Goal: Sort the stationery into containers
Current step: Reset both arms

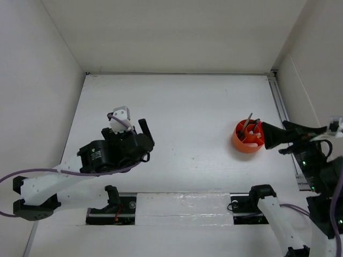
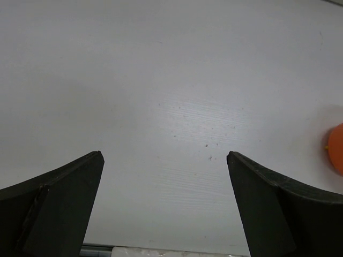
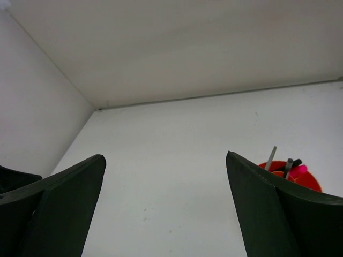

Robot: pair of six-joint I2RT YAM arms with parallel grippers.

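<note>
A small round orange cup (image 1: 248, 137) stands on the white table at the right. Stationery (image 1: 250, 128) sticks up out of it: a thin grey pen (image 3: 271, 158), a dark marker and a pink-capped one (image 3: 299, 170). My right gripper (image 1: 265, 137) hangs open just right of the cup with nothing between its fingers (image 3: 268, 203); the cup (image 3: 308, 181) shows past its right finger. My left gripper (image 1: 147, 142) is open and empty over the left half of the table. In the left wrist view only bare table lies between its fingers (image 2: 64, 206), and the cup's edge (image 2: 336, 149) shows at far right.
White walls (image 1: 48, 107) enclose the table on the left, back and right. A metal rail (image 1: 282, 110) runs along the right edge. A taped mounting strip (image 1: 177, 206) with the arm bases lies along the near edge.
</note>
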